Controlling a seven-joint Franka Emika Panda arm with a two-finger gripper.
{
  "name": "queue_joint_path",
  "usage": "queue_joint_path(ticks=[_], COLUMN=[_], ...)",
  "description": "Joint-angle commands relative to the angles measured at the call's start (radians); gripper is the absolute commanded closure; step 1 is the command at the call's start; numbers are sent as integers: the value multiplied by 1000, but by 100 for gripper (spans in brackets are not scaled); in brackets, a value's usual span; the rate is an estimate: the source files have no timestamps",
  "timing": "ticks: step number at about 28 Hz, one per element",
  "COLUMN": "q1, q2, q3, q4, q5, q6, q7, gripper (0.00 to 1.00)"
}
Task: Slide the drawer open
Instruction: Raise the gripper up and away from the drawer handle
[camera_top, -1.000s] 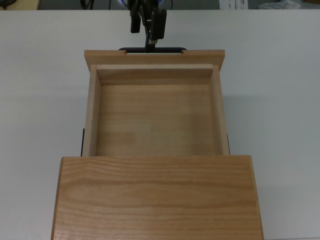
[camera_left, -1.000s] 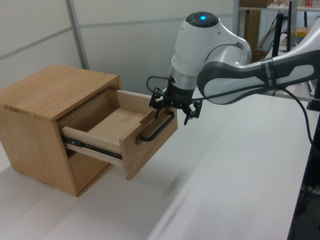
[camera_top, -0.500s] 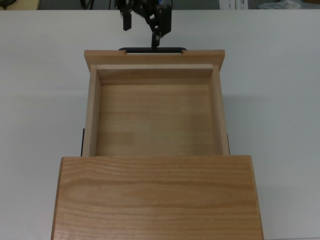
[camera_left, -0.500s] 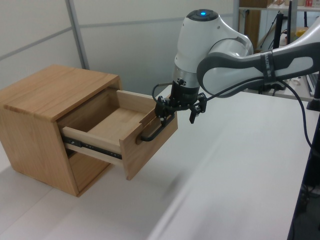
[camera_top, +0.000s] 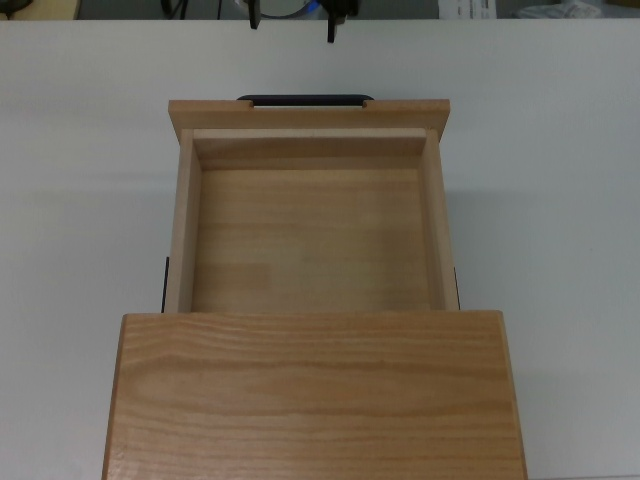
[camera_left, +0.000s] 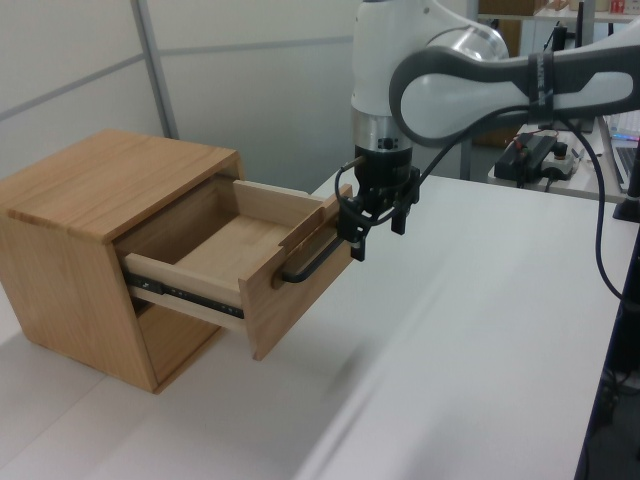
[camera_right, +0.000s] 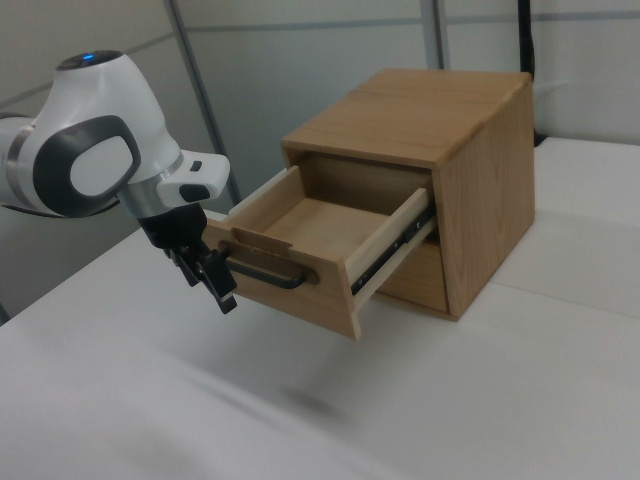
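The drawer (camera_top: 310, 235) stands pulled well out of the cabinet (camera_top: 312, 395), its plain wood bottom bare and open to view. In the top view it reaches from the cabinet's top panel toward 12 o'clock, with the wider front panel (camera_top: 308, 113) at the far end and the thin black bar handle (camera_top: 305, 99) just past it. In the left view a dark metal runner (camera_left: 185, 293) shows along the drawer's side, and in the right view another (camera_right: 395, 245) shows on the other side.

The hand (camera_left: 378, 215) hangs just off the front panel, at about 3 o'clock from the handle in the left view and at 9 o'clock from it in the right view. Its two fingers (camera_right: 222, 290) point down and stand apart, gripping nothing and clear of the handle. In the top view only the fingertips (camera_top: 331, 30) show, at the 12 o'clock edge.

The cabinet sits on a plain white bench (camera_left: 470, 330).
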Motion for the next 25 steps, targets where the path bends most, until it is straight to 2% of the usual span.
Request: queue_joint_path(ticks=[1, 8, 25], q1=[2, -1, -9], q2=[28, 39, 54], q3=[1, -4, 3], q4=[59, 73, 108], q5=[12, 6, -1], q6=[-110, -149, -162], q7=[-196, -335, -325], gripper=[0, 0, 0])
